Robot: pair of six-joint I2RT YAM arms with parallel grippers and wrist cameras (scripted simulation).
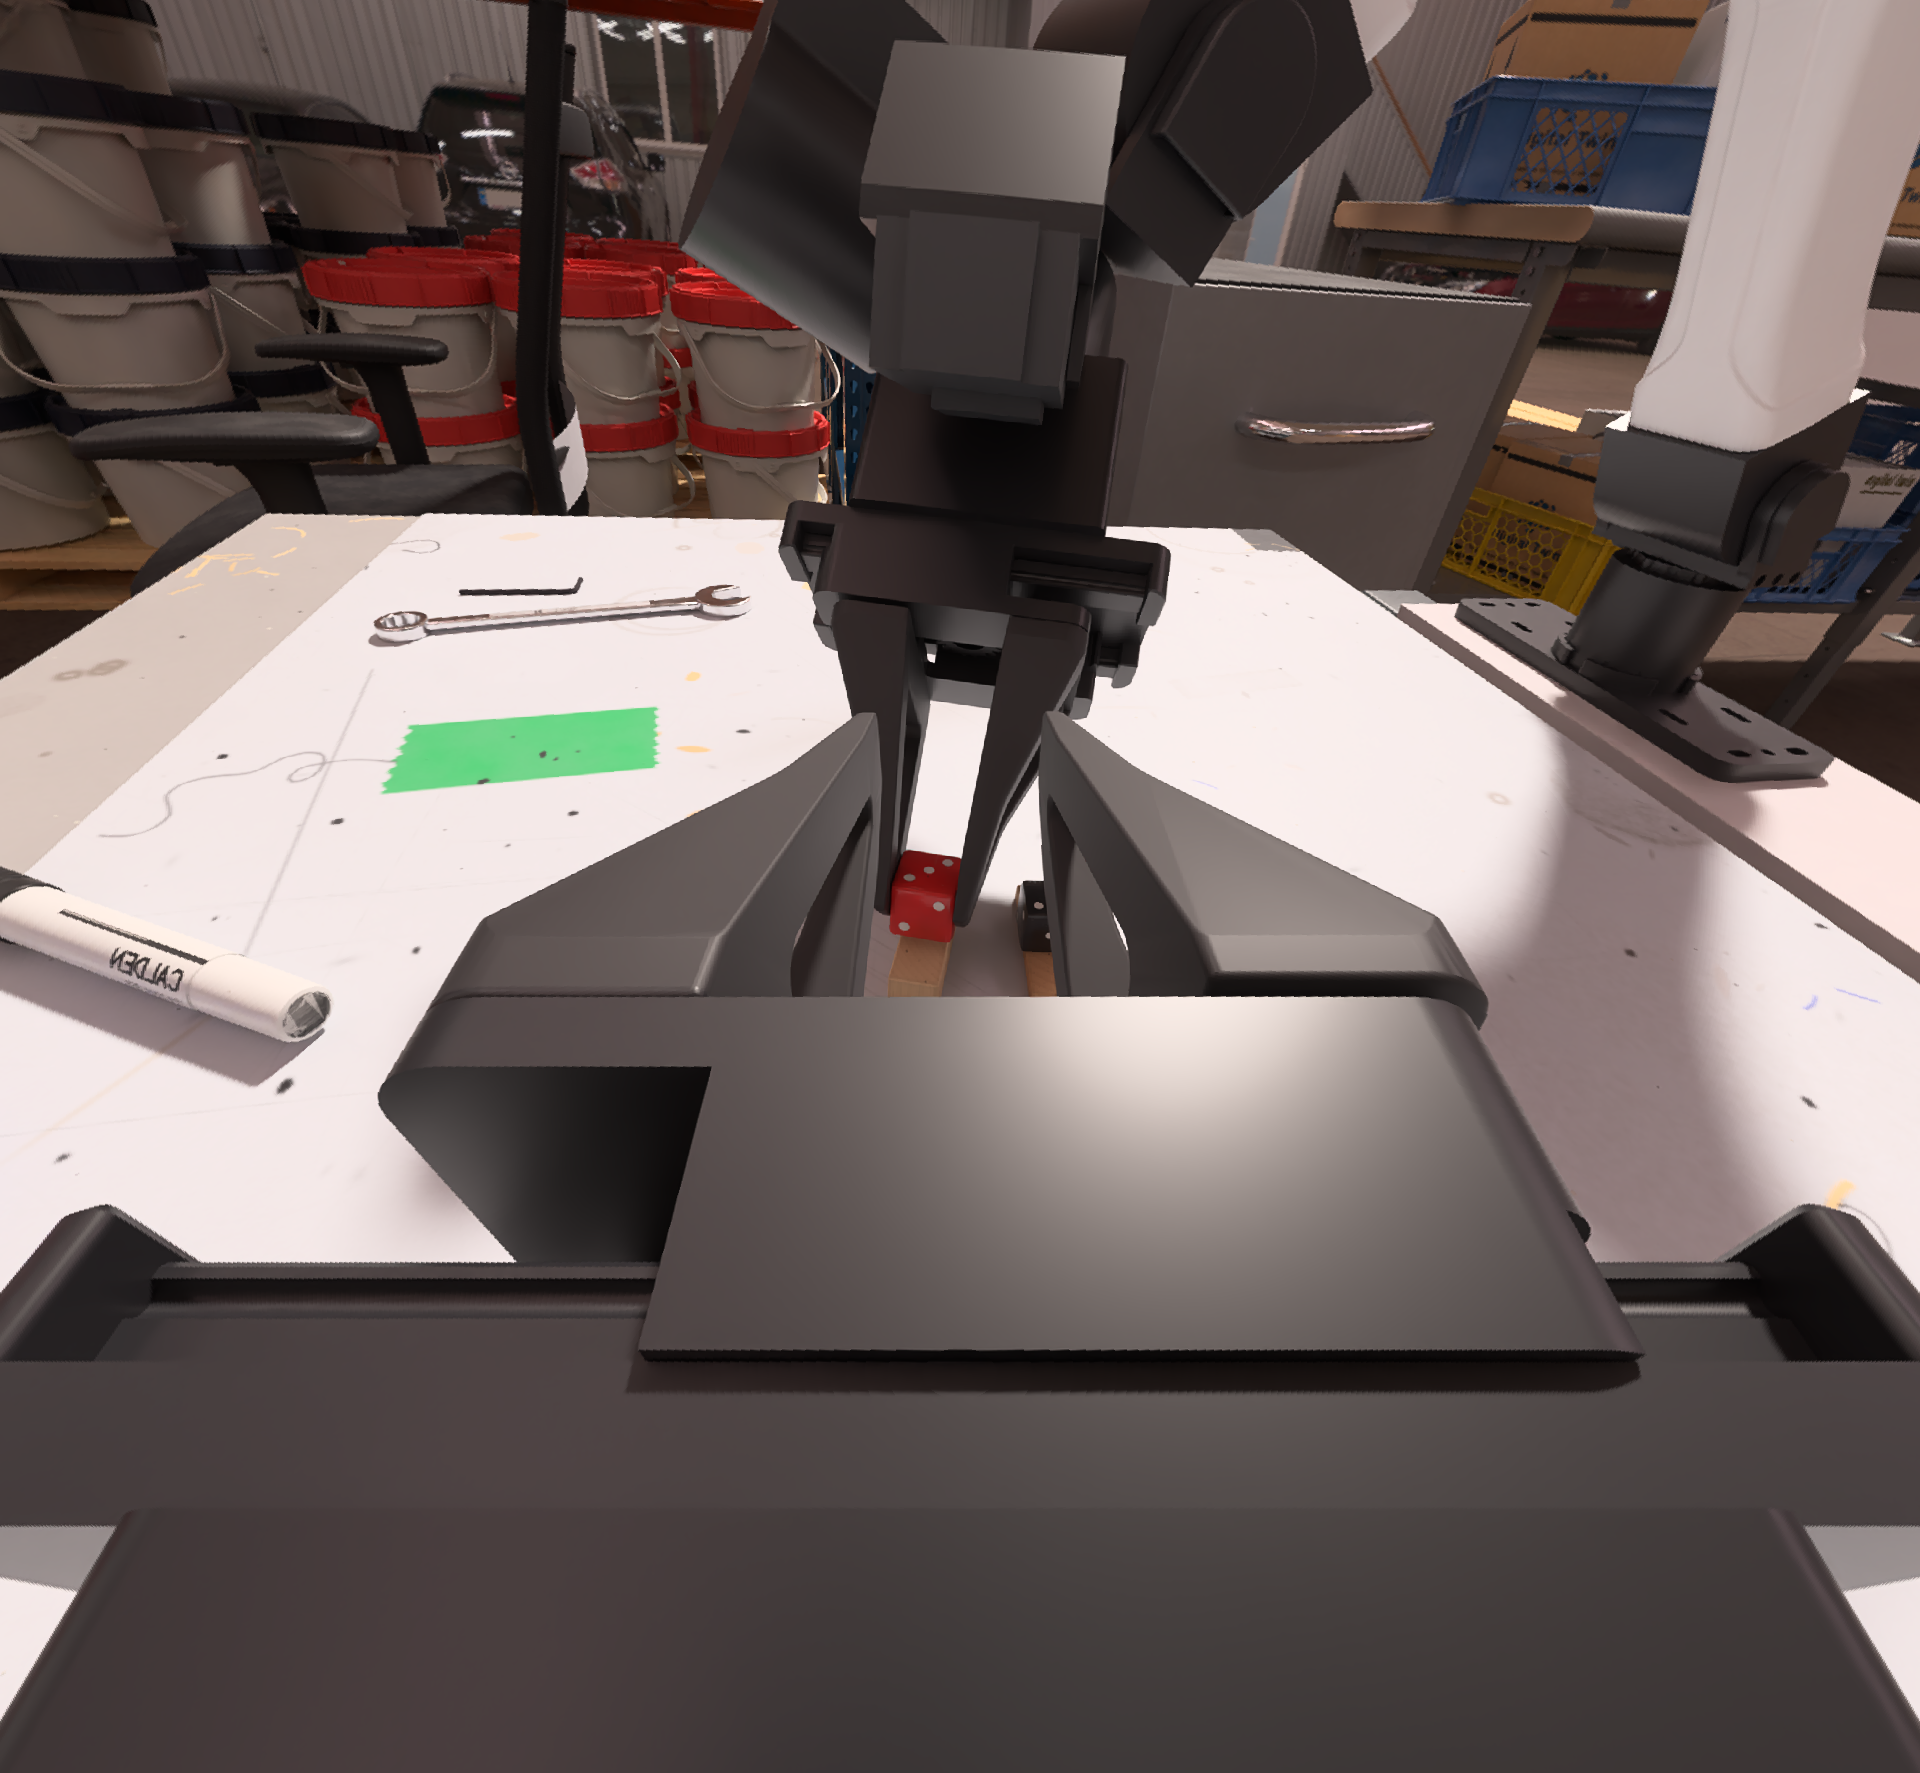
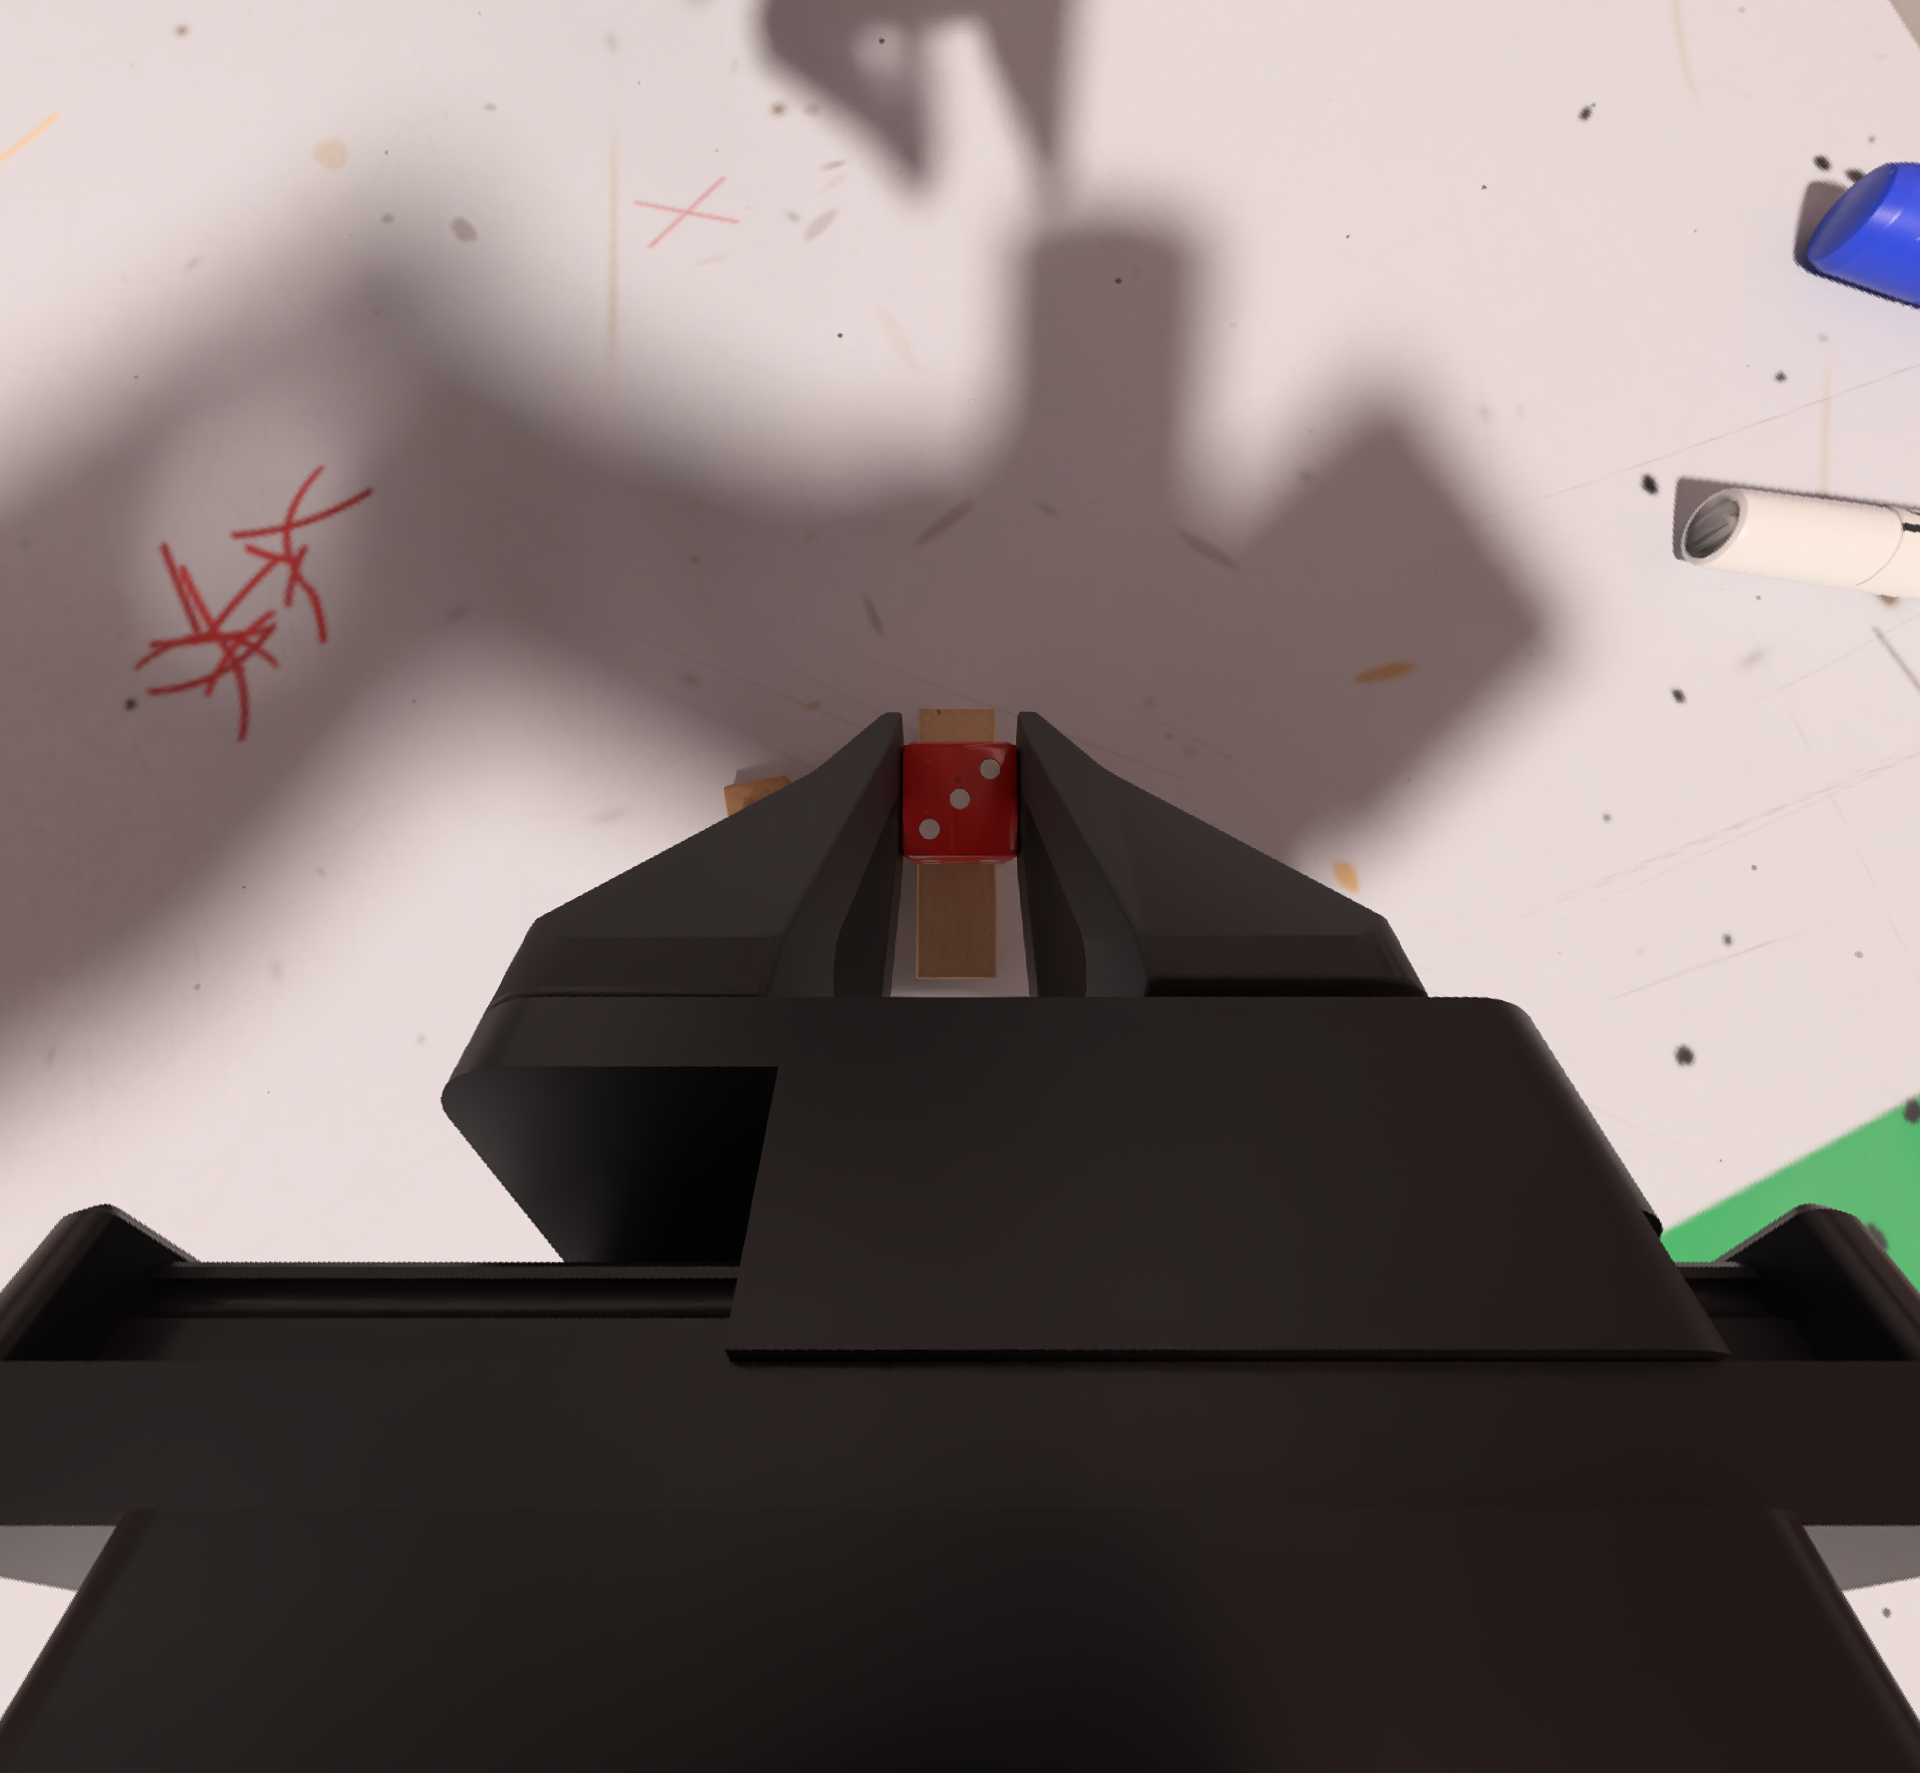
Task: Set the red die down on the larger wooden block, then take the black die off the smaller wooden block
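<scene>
My right gripper (image 2: 958,721) is shut on the red die (image 2: 958,798), pointing down over the larger wooden block (image 2: 956,928). In the left wrist view the red die (image 1: 925,897) is level with the top of that block (image 1: 912,967); I cannot tell if they touch. The black die (image 1: 1034,913) sits on the smaller wooden block (image 1: 1039,977) just right of it, half hidden by my left finger. A sliver of the smaller block (image 2: 753,793) shows in the right wrist view. My left gripper (image 1: 956,726) is open and empty, facing both blocks with the right gripper (image 1: 935,850) between its fingers.
On the white table (image 1: 1299,788) lie a white marker (image 1: 166,965), a wrench (image 1: 561,611), a black hex key (image 1: 520,589) and a green patch (image 1: 525,749). A blue object (image 2: 1870,237) lies at the right. The right arm's base (image 1: 1652,684) stands at the far right edge.
</scene>
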